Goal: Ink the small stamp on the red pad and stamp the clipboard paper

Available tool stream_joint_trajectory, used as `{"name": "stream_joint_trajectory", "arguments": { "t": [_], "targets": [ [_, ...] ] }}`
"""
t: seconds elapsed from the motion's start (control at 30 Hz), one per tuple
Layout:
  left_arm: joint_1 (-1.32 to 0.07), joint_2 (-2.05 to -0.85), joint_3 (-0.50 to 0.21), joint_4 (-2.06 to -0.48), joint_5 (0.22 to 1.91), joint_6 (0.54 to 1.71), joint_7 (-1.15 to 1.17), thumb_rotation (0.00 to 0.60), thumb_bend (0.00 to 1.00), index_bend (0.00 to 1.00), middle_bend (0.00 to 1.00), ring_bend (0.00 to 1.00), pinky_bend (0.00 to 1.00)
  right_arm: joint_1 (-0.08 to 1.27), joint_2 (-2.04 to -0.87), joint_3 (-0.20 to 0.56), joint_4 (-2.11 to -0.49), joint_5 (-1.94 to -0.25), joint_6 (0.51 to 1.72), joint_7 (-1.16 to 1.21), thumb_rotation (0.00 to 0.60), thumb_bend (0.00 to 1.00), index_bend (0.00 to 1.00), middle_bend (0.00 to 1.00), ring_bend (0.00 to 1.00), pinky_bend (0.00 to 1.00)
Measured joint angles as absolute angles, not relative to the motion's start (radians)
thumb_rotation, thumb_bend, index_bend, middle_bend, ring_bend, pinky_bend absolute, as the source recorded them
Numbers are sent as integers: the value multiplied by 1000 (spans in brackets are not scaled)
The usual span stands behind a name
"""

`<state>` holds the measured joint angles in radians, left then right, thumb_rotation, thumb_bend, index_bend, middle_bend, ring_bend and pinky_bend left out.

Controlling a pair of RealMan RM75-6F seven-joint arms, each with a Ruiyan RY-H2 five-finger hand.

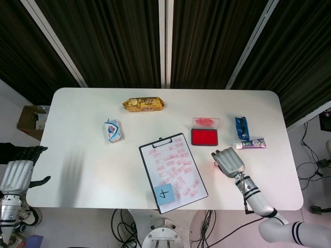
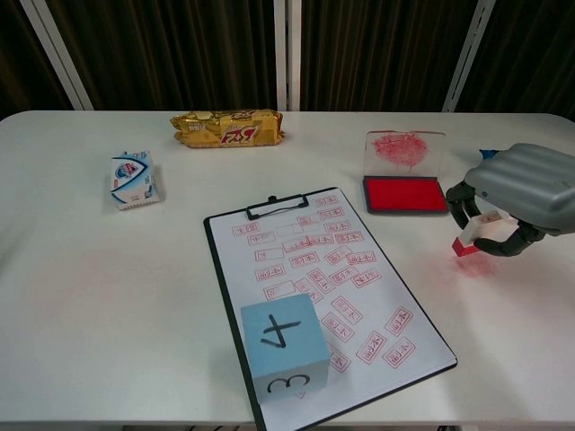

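Observation:
My right hand (image 2: 515,197) (image 1: 228,161) hovers over the table right of the clipboard, holding the small stamp (image 2: 471,235), a white block with a red base, tilted. The red ink pad (image 2: 403,194) (image 1: 205,137) lies open to the hand's left and slightly farther back, its stained lid (image 2: 404,150) raised behind it. The clipboard (image 2: 226,270) (image 1: 146,166) carries paper covered with several red stamp marks (image 2: 329,265). A blue cube (image 2: 283,346) marked 4 and 3 sits on its near corner. My left hand (image 1: 14,173) hangs off the table's left edge, fingers apart, holding nothing.
A yellow snack pack (image 2: 227,127) lies at the back centre, and a blue-white packet (image 2: 135,178) sits at the left. A blue wrapper (image 1: 241,127) and a toothpaste tube (image 1: 250,144) lie at the right. A red ink smudge (image 2: 485,262) marks the table under the stamp.

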<state>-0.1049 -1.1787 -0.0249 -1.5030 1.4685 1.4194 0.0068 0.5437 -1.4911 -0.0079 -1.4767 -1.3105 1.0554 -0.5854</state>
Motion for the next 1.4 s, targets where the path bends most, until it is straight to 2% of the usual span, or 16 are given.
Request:
{"name": "stream_joint_trajectory", "arguments": {
  "t": [0.53, 0.8, 1.0, 1.3, 1.4],
  "targets": [
    [-110, -1176, -26, -1500, 1467, 1414, 5, 600, 0, 188, 193, 156, 248, 537, -1545, -3, -1381, -1295, 1020, -557, 600, 451, 998, 860, 912, 978],
    [-110, -1177, -25, -1498, 1469, 1415, 4, 600, 0, 188, 194, 156, 248, 533, -1551, -7, -1365, -1300, 1011, -548, 600, 436, 925, 782, 896, 978],
    [-109, -1175, -25, -1500, 1468, 1417, 7, 600, 0, 188, 194, 156, 248, 531, -1557, -10, -1349, -1317, 1009, -524, 600, 382, 834, 698, 870, 978],
    [-110, -1177, -25, -1498, 1465, 1412, 7, 600, 0, 189, 194, 156, 248, 527, -1551, -10, -1348, -1335, 1011, -498, 600, 296, 591, 522, 849, 978],
    [-111, -1178, -24, -1497, 1465, 1411, 6, 600, 0, 189, 194, 156, 248, 525, -1549, -11, -1348, -1341, 1013, -492, 600, 294, 550, 485, 849, 978]
  ]
}}
